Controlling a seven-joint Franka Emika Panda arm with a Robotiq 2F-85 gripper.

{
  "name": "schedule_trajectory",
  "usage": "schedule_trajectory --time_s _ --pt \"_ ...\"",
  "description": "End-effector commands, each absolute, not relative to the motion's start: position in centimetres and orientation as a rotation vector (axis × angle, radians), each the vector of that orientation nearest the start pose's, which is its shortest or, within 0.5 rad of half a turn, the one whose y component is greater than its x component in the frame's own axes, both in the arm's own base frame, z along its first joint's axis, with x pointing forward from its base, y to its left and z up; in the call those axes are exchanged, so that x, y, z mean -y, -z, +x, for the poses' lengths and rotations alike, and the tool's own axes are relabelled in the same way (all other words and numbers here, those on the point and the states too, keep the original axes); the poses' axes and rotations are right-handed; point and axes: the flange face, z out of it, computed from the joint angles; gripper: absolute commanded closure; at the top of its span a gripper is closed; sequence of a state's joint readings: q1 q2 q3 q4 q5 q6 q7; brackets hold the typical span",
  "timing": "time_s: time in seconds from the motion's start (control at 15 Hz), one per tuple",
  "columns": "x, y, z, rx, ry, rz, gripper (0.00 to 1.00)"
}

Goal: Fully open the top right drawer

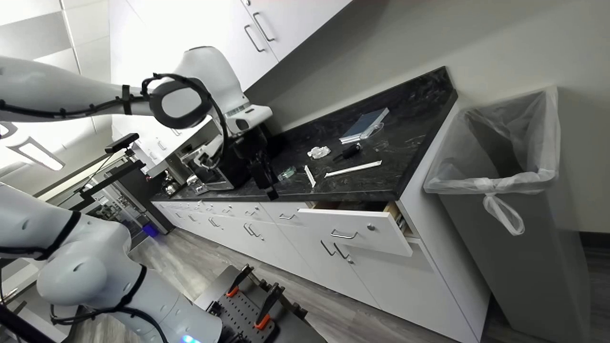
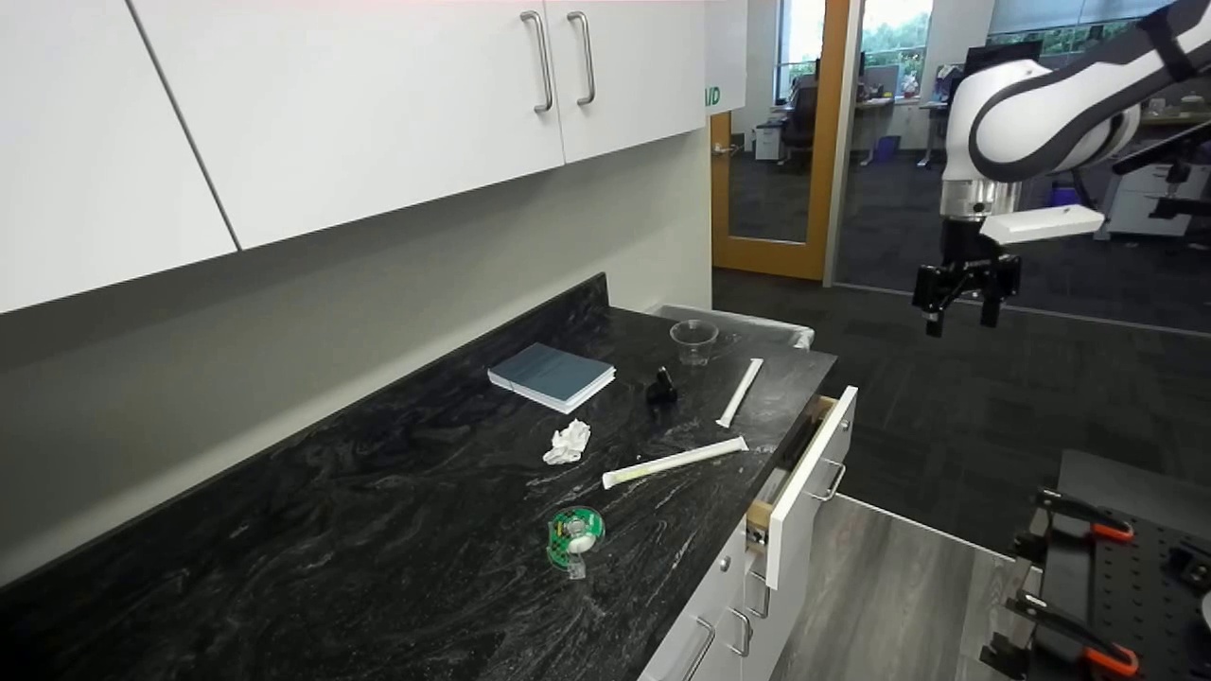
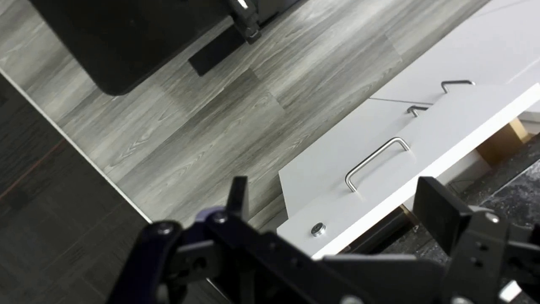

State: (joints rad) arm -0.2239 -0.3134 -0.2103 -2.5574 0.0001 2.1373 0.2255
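A long black countertop with grey marbling point(image 2: 378, 530) spans the scene; a white jointed arm with dark bands point(image 2: 1041, 123) reaches in on the countertop's open, room side; the top right drawer point(image 1: 350, 223), wide and shallow with a flat white front and pale wooden box sides, sits directly under the countertop's end and stands partly out past its front edge, so I judge the opening begun but unfinished; its front's long axis runs parallel to that countertop edge, and the pull must go straight out from it; the black two-fingered gripper point(image 2: 962, 319) hangs out in front of the countertop, apart from the drawer and seemingly higher than the countertop's top, its fingers point(image 3: 238, 196) spread wide with nothing held between them; from the gripper the drawer lies below and, it appears, back toward the countertop, and this lone arm has no rival for nearness; the slim silver bar handle point(image 3: 372, 159) on the drawer's front also lies lengthwise along the countertop's edge, while in the wrist view a line from one fingertip to the other runs slantwise to it, not squarely; the coming move therefore probably calls for a descent toward the countertop's edge, with a turn of the wrist if the handle is to be grasped; catching the drawer front from behind, on its countertop side, looks possible too.
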Motion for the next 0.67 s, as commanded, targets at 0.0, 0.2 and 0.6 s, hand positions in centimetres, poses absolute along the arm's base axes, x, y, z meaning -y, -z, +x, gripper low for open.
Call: schedule_trajectory --time_s 0.0,0.2,0.6 --pt "16.2 -31.3 36.5 -1.209 -0.057 -2.745 0.0" --pt "16.3 -30.4 36.5 -1.214 -0.016 -2.735 0.0" --pt "16.4 -29.6 36.6 -1.246 -0.018 -2.716 0.0"
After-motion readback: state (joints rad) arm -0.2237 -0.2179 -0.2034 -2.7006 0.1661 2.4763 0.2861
